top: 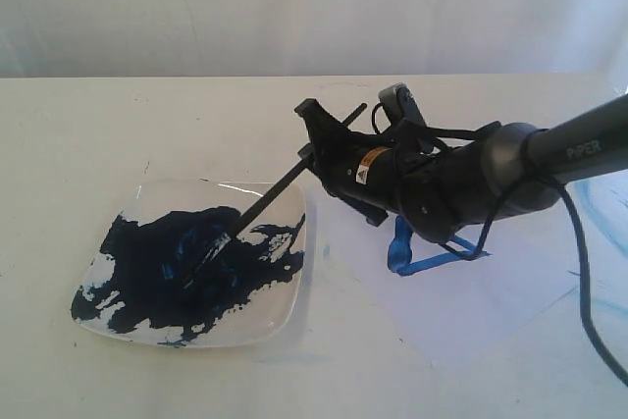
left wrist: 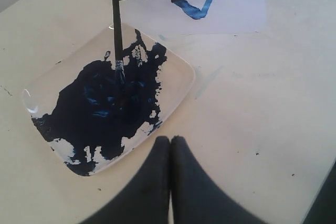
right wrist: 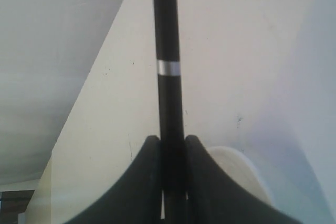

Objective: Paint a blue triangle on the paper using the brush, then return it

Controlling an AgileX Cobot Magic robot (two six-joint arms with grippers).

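The long black brush slants down onto the square white plate, and its bristle tip rests in the dark blue paint. My right gripper is shut on the upper shaft. In the right wrist view the brush runs out between the fingers of the right gripper, silver band showing. The blue triangle lies on the white paper, beyond the plate; the exterior view shows the triangle partly hidden under the arm. My left gripper hovers shut and empty near the plate's edge.
The right arm's black cable hangs over the paper. A pale blue smear marks the table at the far right. A faint blue streak lies on the table beside the plate.
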